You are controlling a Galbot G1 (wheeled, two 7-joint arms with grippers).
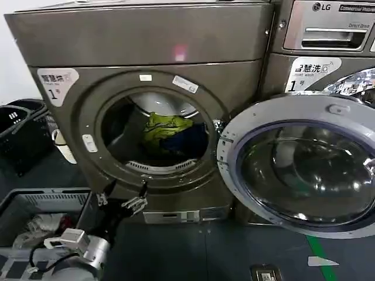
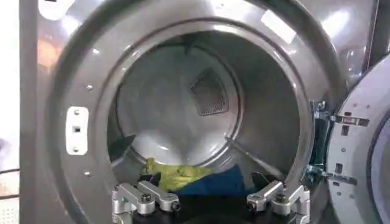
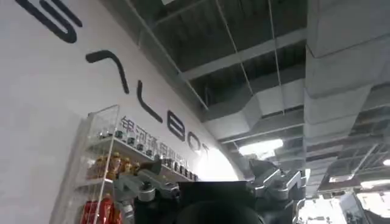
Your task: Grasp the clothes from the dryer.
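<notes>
Left gripper (image 1: 122,201), a pair of silver-linked fingers on a dark arm rising from the lower left of the head view, hovered released and spread wide just in front of the lower rim of the porthole of the large bronze-grey front-loading dryer (image 1: 146,52), grasping nothing. In the left wrist view its fingers (image 2: 145,198) framed the drum mouth from below, with the bundle lying between and beyond them. The clothes (image 1: 170,132), a soft heap of lime yellow-green fabric lying against dark navy blue fabric, sat on the drum floor toward the back, centre of the head view, the green to the left and the navy to the right and lower. The round glass door (image 1: 302,164) stood swung open at the right of the frame, clear of the opening. Judging by the slack folds, the bundle would be light, limp and easily compressed, neither fragile nor stiff; it should drape and trail when lifted, and a loose edge could catch on the porthole lip. The raised crumpled ridge of green near where it meets the navy looked the best place to pinch, so that both pieces might come together. The right gripper (image 3: 207,189) was parked away from the work, pointed up at a ceiling and a white lettered wall, its fingers apart and holding nothing
</notes>
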